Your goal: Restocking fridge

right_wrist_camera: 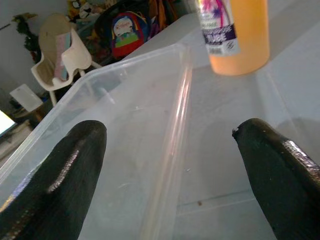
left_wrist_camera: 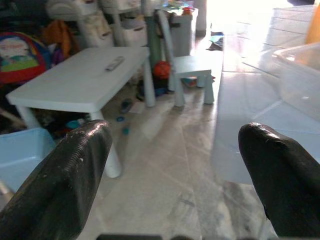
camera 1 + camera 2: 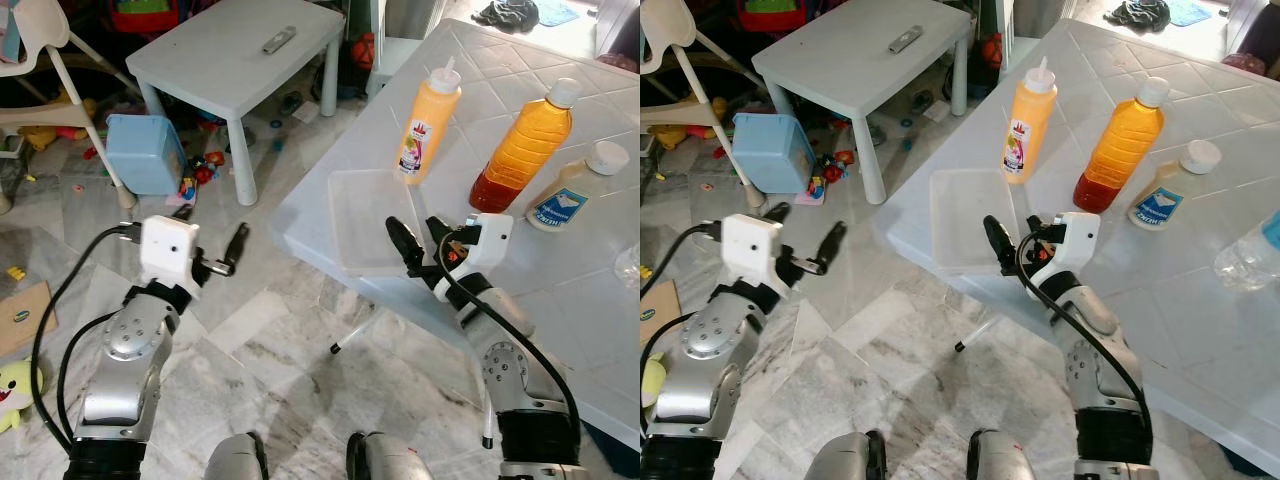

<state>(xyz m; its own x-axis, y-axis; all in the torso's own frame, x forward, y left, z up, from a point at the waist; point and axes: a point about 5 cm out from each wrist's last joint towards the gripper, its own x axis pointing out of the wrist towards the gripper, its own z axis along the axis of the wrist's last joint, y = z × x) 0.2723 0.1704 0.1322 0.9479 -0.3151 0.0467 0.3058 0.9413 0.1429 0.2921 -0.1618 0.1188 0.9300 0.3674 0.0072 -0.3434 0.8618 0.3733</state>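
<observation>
1. The right gripper (image 3: 420, 238) hangs over the near edge of the white table (image 3: 560, 300), fingers spread and holding nothing, aimed at the near right side of the tray (image 3: 365, 215).
2. The tray — a clear, shallow plastic tub — lies empty at the table's near left corner.
3. Just beyond it stands the yellow squeeze bottle (image 3: 428, 125). To its right stand the amber bottle (image 3: 522, 150) and, further right, a small white-capped bottle (image 3: 575, 190).
4. The left gripper (image 3: 222, 255) hovers over the floor, well left of the table, fingers apart and empty.
5. Handling, as I judge it: the tray looks light and thin-walled, likely to flex and slip under hard fingers, so the rim is the place to pinch.
6. The bottles look at least partly full, hence heavier. The yellow one is probably soft-sided and squeezable — best taken around the body at the label, not the nozzle.
7. The amber bottle looks ribbed, so a grip about its middle seems safest, kept upright.
</observation>
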